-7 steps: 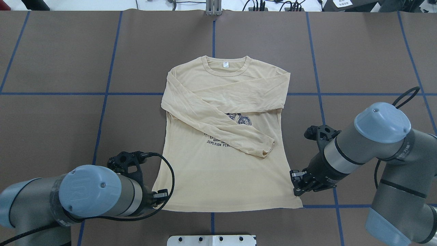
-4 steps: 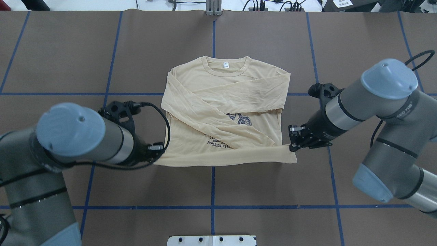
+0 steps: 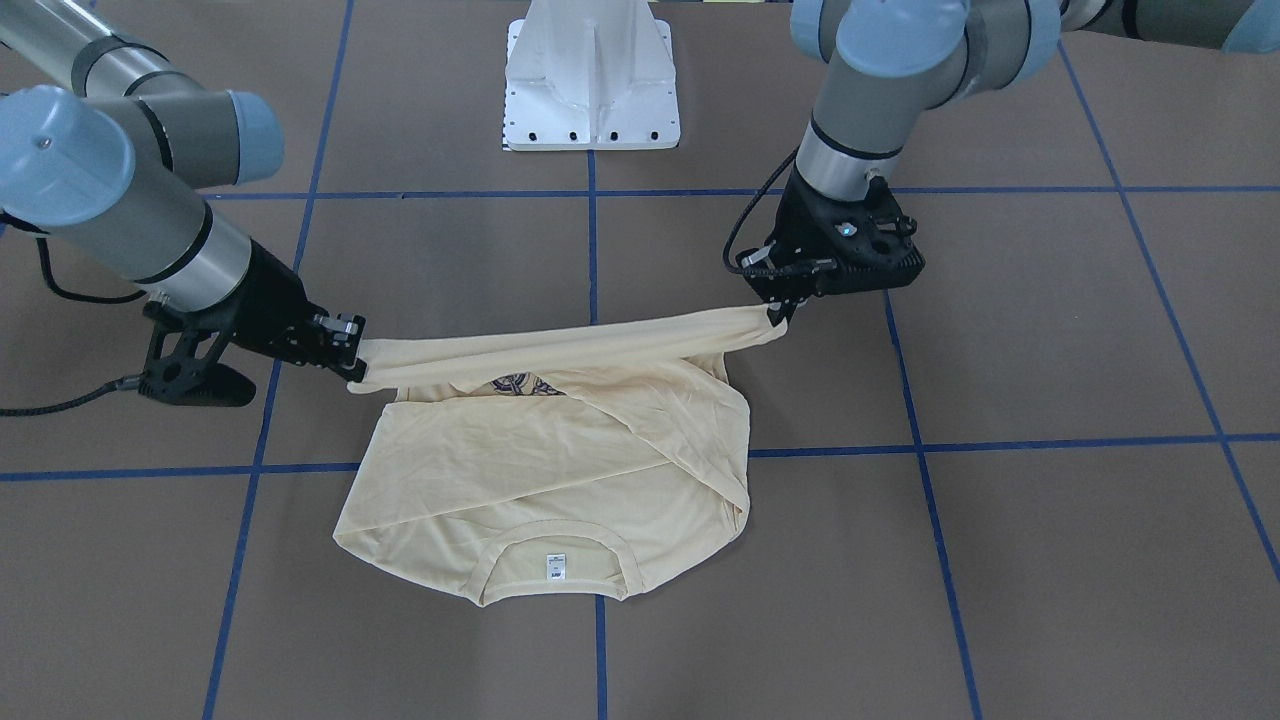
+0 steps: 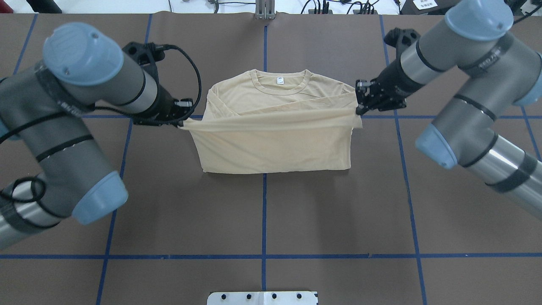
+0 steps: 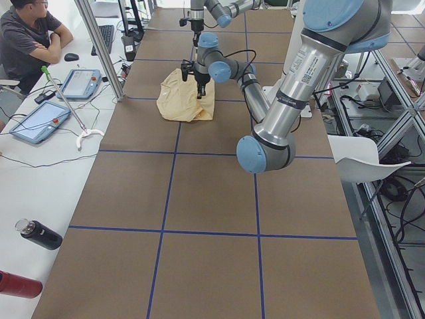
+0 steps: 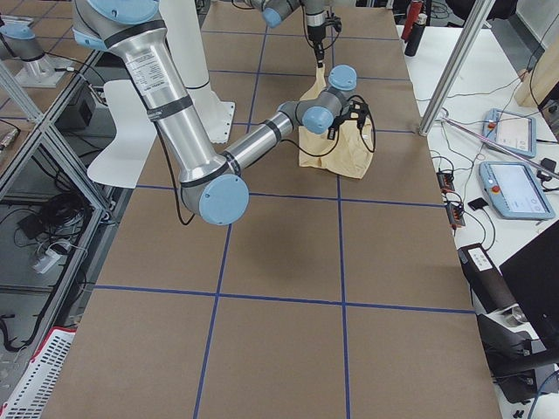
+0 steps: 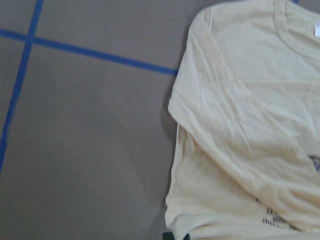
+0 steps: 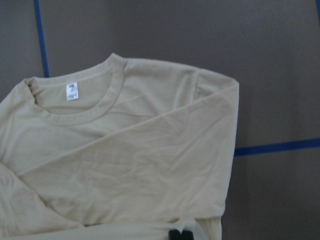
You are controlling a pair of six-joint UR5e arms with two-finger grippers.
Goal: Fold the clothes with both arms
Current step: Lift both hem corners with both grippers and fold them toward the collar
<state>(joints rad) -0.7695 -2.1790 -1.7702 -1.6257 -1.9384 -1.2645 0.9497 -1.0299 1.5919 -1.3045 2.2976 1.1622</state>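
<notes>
Pale cream-yellow thin long-sleeved shirt [image 4: 271,144] sits on the centre line of the brown matte surface with blue grid lines [image 4: 262,220], nearer the far edge than the robot's edge, collar toward the far edge. Small white neck label [image 4: 280,80] faces up inside the collar.

Left arm [image 4: 84,84] and right arm [image 4: 457,51], silver-grey tubes with light blue joint caps, each reach in from their own side.

Black two-finger left hand [image 4: 183,120]: clamped on one hem corner, just off the shirt's left side.
Black two-finger right hand [image 4: 359,111]: clamped on the other hem corner, at the shirt's right side.

The hem is off the surface and stretched as a taut band between the two hands, hanging across the chest just short of the collar. The lower half is doubled over the upper half, with the fold line on the side toward the robot's edge.

In the front-facing view, the left hand [image 3: 778,312] rides a bit higher than the right hand [image 3: 355,372]. A sliver of the navy motorcycle print [image 3: 520,383] shows under the lifted hem. One sleeve lies diagonally across the chest.

The wrist views look down on the shoulders and collar, with only a black fingertip [image 8: 180,235] visible at the bottom edge.

White pedestal base [image 3: 592,80] stands at the robot's edge, well apart from the shirt.
</notes>
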